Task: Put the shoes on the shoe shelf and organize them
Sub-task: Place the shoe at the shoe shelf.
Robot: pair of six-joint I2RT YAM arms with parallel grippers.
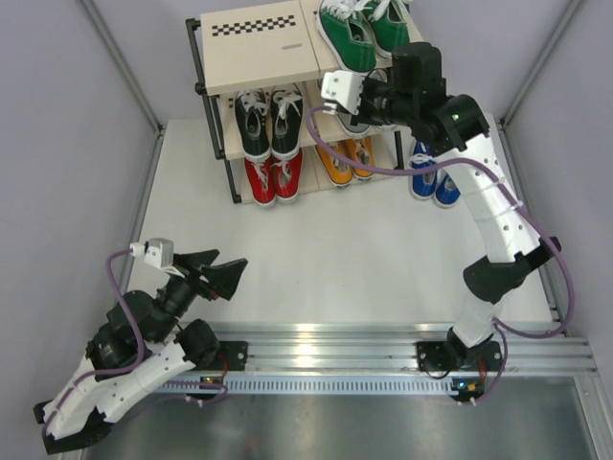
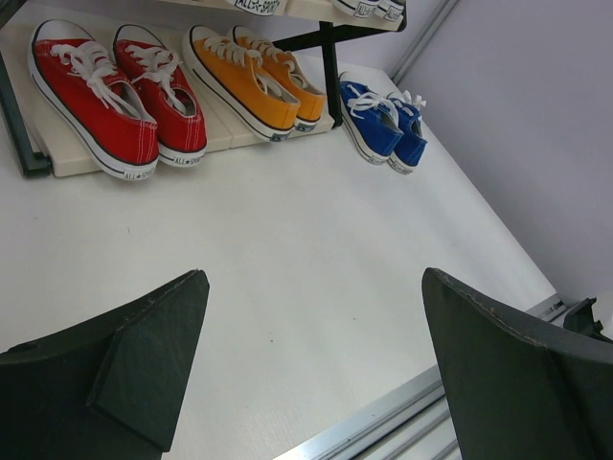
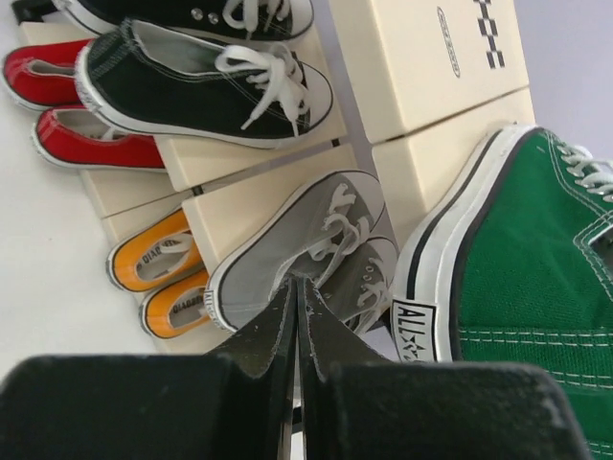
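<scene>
The shoe shelf stands at the back of the table. Green shoes sit on its top tier and black shoes on the middle left. Red shoes and orange shoes are on the bottom tier. A blue pair stands on the table right of the shelf. My right gripper is at the middle tier's right side, its tips shut on the collar of a grey shoe that leans on its mate. My left gripper is open and empty, high above the table's front left.
An aluminium rail runs along the table's near edge and shows in the left wrist view. Grey walls close in both sides. The purple cable of the right arm hangs in front of the orange shoes.
</scene>
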